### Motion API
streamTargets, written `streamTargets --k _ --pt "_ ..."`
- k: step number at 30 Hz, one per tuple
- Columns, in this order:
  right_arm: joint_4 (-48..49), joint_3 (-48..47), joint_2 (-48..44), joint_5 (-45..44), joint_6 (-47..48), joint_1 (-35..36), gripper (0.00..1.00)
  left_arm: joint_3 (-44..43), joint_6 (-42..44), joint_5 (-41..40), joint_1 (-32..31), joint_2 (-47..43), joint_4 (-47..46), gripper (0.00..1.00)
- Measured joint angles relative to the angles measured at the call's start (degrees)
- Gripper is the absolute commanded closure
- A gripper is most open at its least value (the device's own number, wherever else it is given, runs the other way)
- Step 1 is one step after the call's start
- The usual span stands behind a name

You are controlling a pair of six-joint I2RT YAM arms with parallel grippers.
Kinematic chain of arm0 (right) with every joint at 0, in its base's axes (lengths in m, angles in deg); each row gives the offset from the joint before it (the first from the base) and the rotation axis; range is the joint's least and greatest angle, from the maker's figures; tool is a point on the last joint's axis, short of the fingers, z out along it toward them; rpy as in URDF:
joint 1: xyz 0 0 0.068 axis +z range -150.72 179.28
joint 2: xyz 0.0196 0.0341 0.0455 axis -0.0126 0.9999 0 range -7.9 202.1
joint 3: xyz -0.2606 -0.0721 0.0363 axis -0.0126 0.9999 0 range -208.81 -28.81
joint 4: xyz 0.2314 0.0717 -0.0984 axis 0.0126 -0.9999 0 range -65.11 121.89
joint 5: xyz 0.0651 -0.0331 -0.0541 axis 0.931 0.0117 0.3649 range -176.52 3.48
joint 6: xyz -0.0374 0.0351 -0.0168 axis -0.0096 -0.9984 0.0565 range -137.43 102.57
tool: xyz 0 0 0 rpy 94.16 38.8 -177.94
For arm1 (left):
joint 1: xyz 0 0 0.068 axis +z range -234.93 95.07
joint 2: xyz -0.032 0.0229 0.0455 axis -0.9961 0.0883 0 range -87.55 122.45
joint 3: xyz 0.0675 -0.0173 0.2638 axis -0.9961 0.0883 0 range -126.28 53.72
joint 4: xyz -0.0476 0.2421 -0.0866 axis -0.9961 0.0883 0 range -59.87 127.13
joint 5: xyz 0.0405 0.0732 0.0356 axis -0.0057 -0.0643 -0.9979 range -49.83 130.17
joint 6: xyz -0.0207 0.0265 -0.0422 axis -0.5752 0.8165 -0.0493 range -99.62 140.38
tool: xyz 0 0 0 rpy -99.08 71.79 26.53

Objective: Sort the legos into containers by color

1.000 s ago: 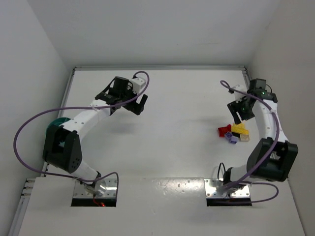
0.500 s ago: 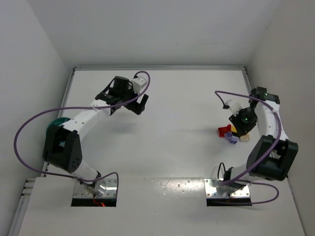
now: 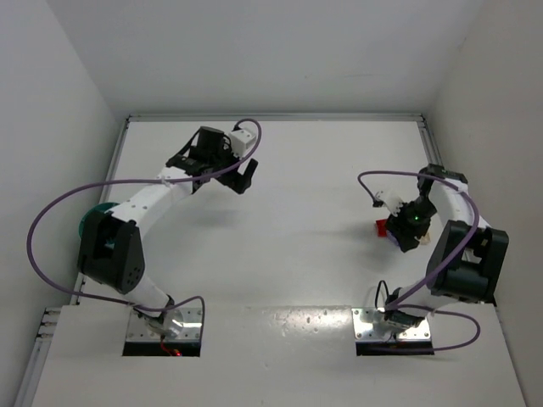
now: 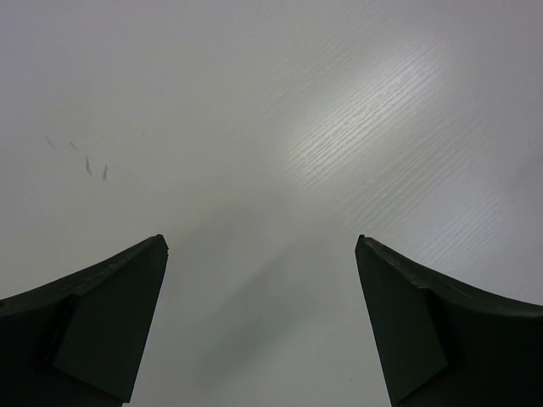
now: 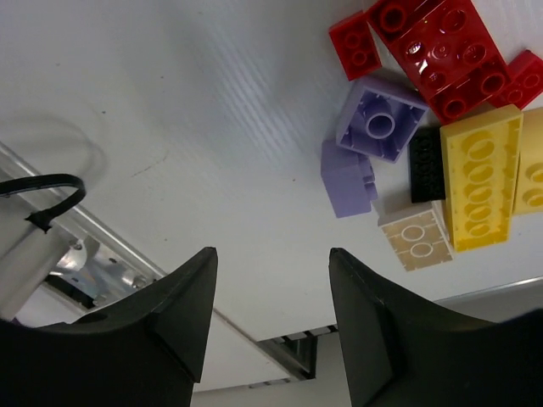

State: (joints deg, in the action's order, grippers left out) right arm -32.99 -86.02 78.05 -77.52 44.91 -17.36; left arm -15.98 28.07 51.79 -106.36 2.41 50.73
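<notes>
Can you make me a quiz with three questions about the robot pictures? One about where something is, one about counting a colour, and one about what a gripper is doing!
1. Where are the legos?
A. far left corner
B. by the right gripper
C. back edge

2. How many purple legos show in the right wrist view?
A. two
B. five
C. none

3. The left gripper is:
A. shut on a red lego
B. shut on nothing
C. open, holding nothing

Answers: 1 B, the pile lies just ahead of that gripper; 2 A, two purple bricks sit side by side; 3 C, its jaws stand wide apart over bare table.
</notes>
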Motion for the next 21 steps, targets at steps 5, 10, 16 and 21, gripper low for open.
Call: streamTargets --k 5,10,16,21 --pt "5.1 2.0 2.3 -1.6 0.6 0.3 0.45 -2.2 1.0 0.1 0.0 0.7 1.1 0.01" --pt "9.0 4.0 2.4 -2.7 0.7 0.6 0.45 -3.2 1.4 0.2 0.0 1.2 2.6 0.01" --pt "12.9 5.1 2.5 -3.3 0.9 0.7 0.39 -3.2 1.3 0.2 0.0 1.6 3.5 0.01" --pt "15.6 6.1 0.6 -3.5 1.2 0.7 0.36 -3.2 1.3 0.2 0.0 2.1 4.1 0.01"
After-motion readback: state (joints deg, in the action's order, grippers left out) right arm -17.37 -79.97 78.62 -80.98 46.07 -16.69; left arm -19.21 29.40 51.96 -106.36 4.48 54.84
